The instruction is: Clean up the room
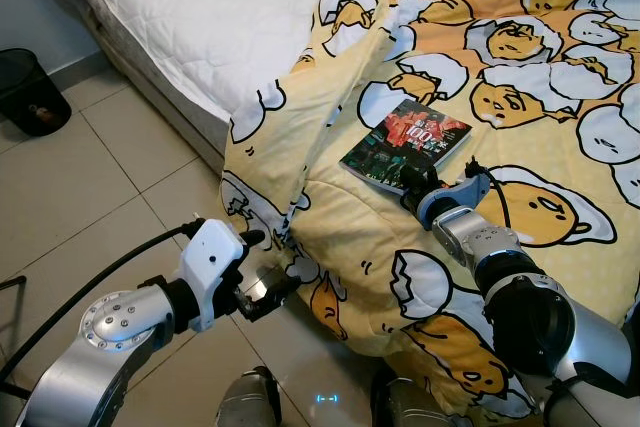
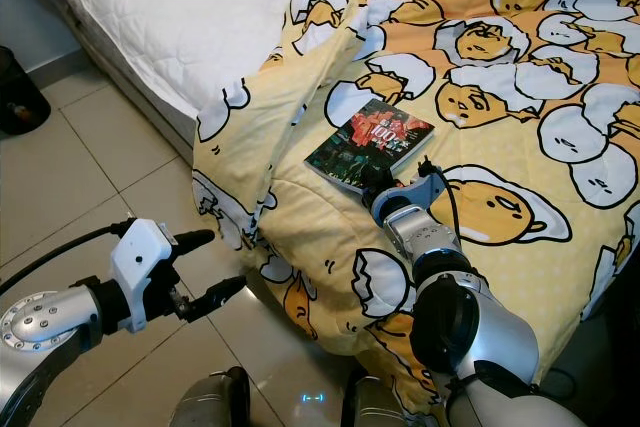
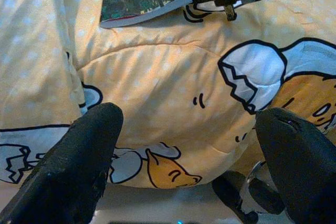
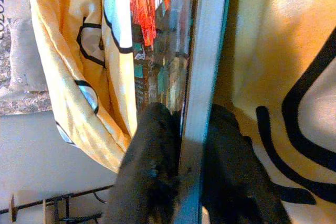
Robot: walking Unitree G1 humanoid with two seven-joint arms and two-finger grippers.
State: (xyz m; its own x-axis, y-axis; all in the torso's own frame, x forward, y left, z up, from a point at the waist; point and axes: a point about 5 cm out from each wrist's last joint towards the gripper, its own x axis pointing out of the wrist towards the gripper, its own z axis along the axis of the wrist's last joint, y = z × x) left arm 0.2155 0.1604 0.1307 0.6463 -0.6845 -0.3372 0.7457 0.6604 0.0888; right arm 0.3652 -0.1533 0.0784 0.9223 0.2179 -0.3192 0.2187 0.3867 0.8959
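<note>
The book [image 1: 405, 143] lies on the yellow egg-print duvet [image 1: 530, 77] near the bed's near-left edge; the right pincer [image 4: 190, 145] is clenched on its near edge; the left pincer [image 2: 215, 265] hovers spread wide over the tiled floor [image 1: 90, 187], left of the hanging duvet.

A bed fills the upper right of the head views — its white quilted mattress [image 1: 215, 7] bare at upper left. A yellow duvet printed with cartoon eggs [image 1: 540, 57] covers the rest, spilling onto the beige tiled floor [image 1: 90, 197]. A dark-covered paperback book [image 1: 405, 144] lies on the duvet — centre frame.
</note>
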